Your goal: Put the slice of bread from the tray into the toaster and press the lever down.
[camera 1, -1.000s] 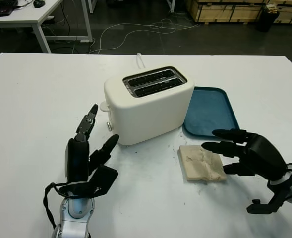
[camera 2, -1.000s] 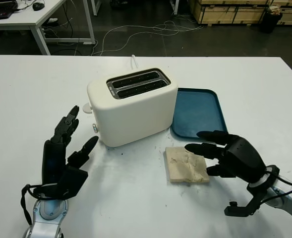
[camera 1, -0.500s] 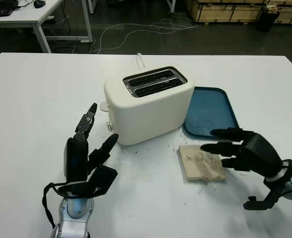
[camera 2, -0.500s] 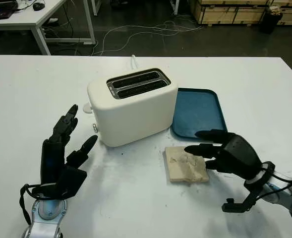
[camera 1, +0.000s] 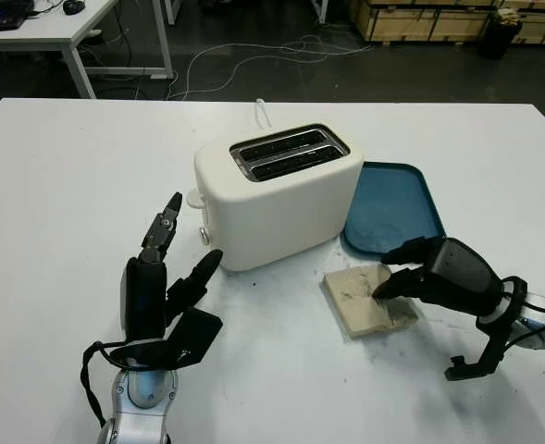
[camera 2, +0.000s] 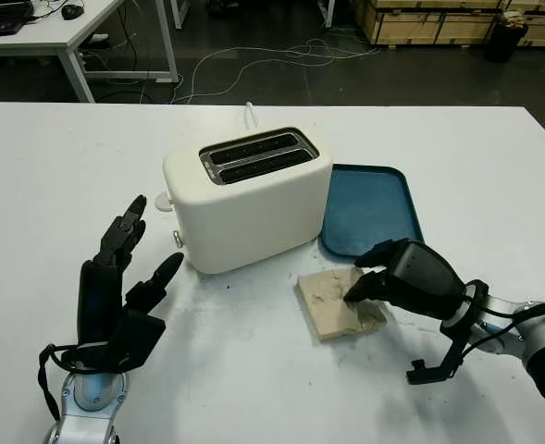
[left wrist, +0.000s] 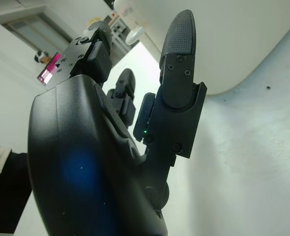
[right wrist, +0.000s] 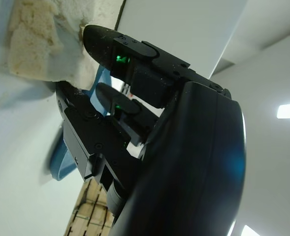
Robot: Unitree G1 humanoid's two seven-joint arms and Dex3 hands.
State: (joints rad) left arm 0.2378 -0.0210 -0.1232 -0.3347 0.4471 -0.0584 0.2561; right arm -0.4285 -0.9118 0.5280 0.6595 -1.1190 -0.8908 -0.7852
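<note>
Barely started: your right hand (camera 1: 439, 276) had fingers (camera 1: 394, 284) closing on the pale porous bread slice (camera 1: 365, 301), grip unclear. White two-slot toaster (camera 1: 277, 192) unloaded, lever unpressed; left hand (camera 1: 161, 296) open.

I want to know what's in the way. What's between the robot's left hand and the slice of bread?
Just bare white table, seen in the left eye view. The open left hand stands before the white toaster; the tan bread slice lies under the right hand.
</note>
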